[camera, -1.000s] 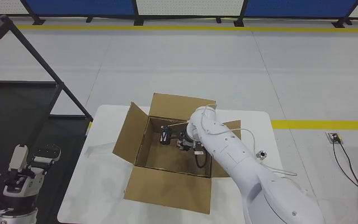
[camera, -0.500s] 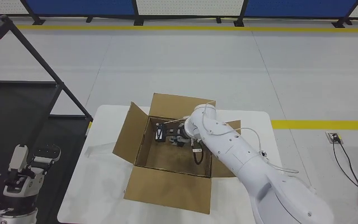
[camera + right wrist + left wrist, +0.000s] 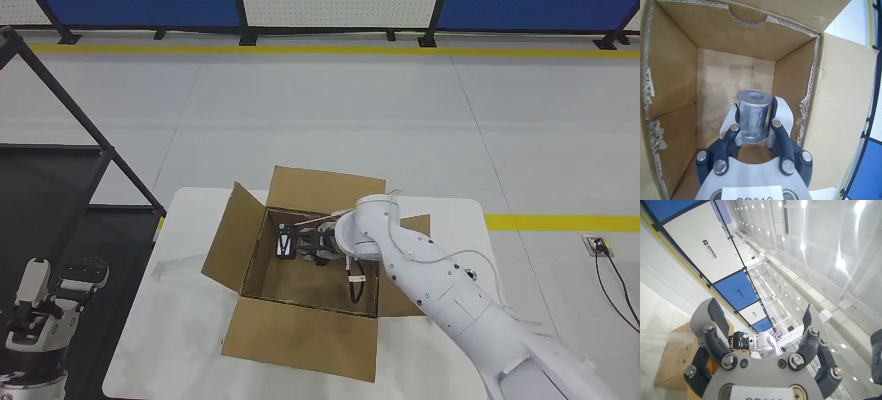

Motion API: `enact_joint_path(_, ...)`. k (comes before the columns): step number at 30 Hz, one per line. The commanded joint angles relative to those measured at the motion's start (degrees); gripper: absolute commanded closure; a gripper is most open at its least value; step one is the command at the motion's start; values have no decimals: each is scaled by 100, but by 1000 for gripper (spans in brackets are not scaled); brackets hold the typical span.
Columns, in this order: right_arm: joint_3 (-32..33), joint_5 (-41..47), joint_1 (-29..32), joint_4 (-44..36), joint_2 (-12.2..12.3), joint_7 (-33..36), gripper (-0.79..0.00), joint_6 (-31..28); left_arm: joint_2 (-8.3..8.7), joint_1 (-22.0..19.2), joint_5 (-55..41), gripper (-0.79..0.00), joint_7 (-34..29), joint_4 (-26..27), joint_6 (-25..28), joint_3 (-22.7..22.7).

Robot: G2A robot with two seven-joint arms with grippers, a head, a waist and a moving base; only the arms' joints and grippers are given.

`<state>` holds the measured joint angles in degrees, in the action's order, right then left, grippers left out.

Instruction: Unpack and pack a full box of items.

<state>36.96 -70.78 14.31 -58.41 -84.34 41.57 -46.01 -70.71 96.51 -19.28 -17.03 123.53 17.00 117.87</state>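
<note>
I am logging one cardboard box [image 3: 300, 340], standing on the white table [image 3: 190, 300] with all four flaps folded outward, its torn corrugated edges showing in the right wrist view. I am seeing the right gripper [image 3: 755, 106] reaching into the box's opening, over the half farther from the robot and pointing toward the box's left wall. Its fingers are closing on one metal part [image 3: 753, 117]: a grey cylinder with a flange at each end and a round bore in its outer face. The pads are pressing on the barrel between the two flanges, one on either side, and the outer flange is sitting just past the fingertips. I cannot tell whether the part is touching the box floor or hanging above it. I am reading the left gripper [image 3: 761, 307] as holding nothing, its fingers spread wide with the wall panels, the other arm and the hall ceiling showing between them; it is tilting upward from a spot low beside the table, off the box's left side, with the box's outer wall and the other arm's wrist in its view. One small round metal piece [image 3: 467, 275] is lying on the table just beside the box's right flap. A black frame [image 3: 90, 170] is standing left of the table, and a yellow line [image 3: 560, 222] is running across the floor to the right.
</note>
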Motion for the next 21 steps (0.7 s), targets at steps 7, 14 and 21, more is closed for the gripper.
enact_joint_path(7,536,-25,630,-1243,288,940,0,402,0,0,0,-785,0,0,0,0)
enact_joint_path(14,536,-25,630,-1243,288,940,0,402,0,0,0,-785,0,0,0,0)
enact_joint_path(21,650,-148,729,-1424,325,696,0,538,0,0,0,-785,0,0,0,0)
